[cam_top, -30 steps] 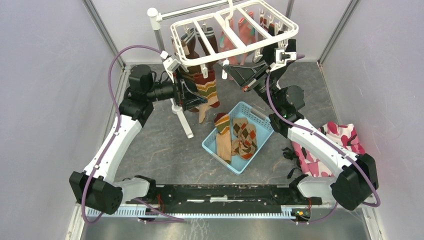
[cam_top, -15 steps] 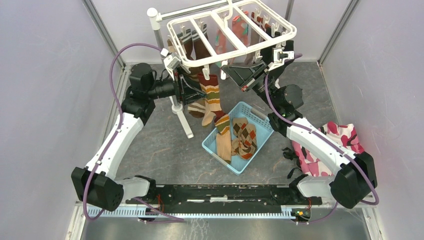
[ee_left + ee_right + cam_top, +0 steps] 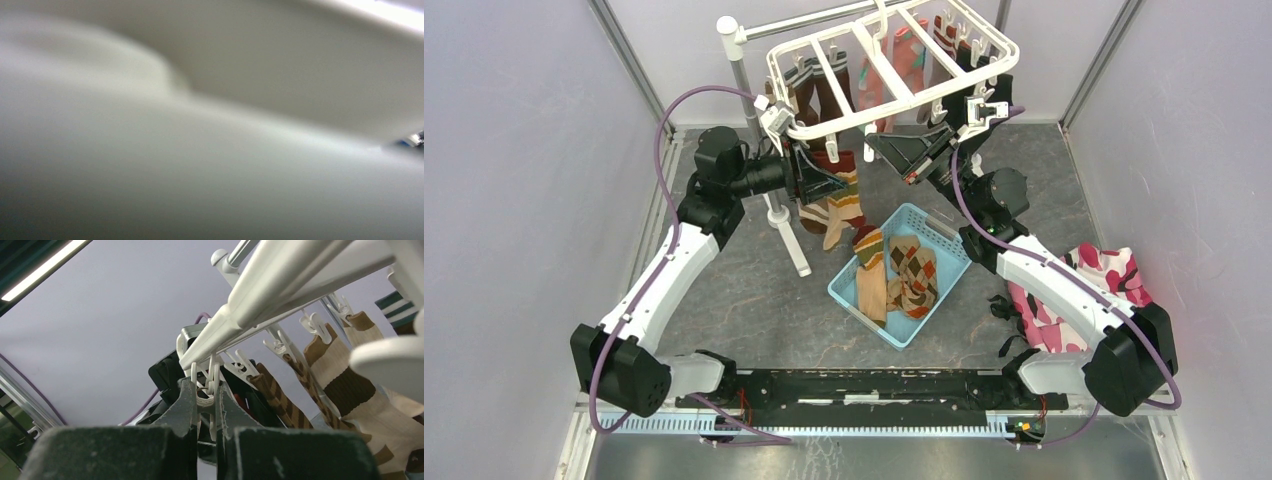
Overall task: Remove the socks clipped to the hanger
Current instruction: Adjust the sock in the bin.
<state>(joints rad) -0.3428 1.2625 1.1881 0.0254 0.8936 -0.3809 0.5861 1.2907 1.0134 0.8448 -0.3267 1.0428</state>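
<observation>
The white hanger (image 3: pixel 894 62) hangs from the pole at the back, with socks (image 3: pixel 832 90) clipped under it. A brown-orange striped sock (image 3: pixel 849 192) dangles below its near-left edge. My left gripper (image 3: pixel 822 186) reaches in against that sock from the left, and its jaws show in front of the cloth. A blurred white surface (image 3: pixel 210 150) fills the left wrist view. My right gripper (image 3: pixel 206 390) is shut on a small white clip (image 3: pixel 204 401) hanging from the hanger's bar (image 3: pixel 260 295). Brown striped socks (image 3: pixel 280 401) hang just behind it.
A light blue basket (image 3: pixel 944 236) on the floor below holds an argyle sock (image 3: pixel 914 275) and a striped sock (image 3: pixel 869 262). The grey pole stand (image 3: pixel 746 90) rises behind my left arm, one white foot (image 3: pixel 794 250) pointing forward. A camouflage cloth heap (image 3: pixel 1096 282) lies at the right.
My left gripper has narrowed from wide open and pushed a little rightward under the hanger. The hanger has swayed slightly. My right gripper keeps its hold on the clip.
</observation>
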